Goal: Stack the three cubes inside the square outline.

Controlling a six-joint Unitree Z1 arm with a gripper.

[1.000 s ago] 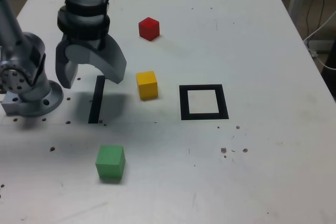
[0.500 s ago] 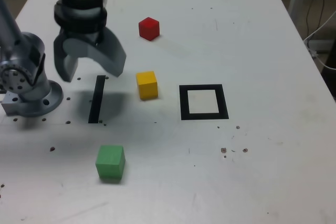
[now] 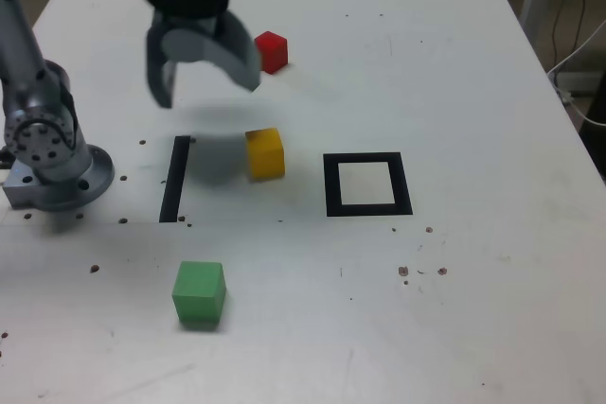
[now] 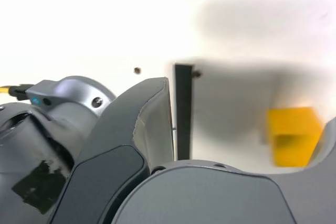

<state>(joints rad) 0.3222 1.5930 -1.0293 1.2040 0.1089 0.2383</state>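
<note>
My gripper (image 3: 206, 80) hangs open and empty above the table, left of the red cube (image 3: 271, 51) and behind the yellow cube (image 3: 265, 152) in the exterior view. The green cube (image 3: 199, 292) sits alone near the front. To the exterior view's right of the yellow cube lies the square outline (image 3: 367, 184), black tape with a white centre, holding nothing. The wrist view is blurred and shows the yellow cube (image 4: 292, 135) between the jaws' inner edges, well below them.
A straight black tape strip (image 3: 174, 179) lies left of the yellow cube in the exterior view. The arm's grey base (image 3: 52, 153) stands at the table's left edge. Cables hang off the right side (image 3: 578, 54).
The gripper has swung up and toward the exterior view's right, from over the tape strip to near the red cube. The cubes have not moved.
</note>
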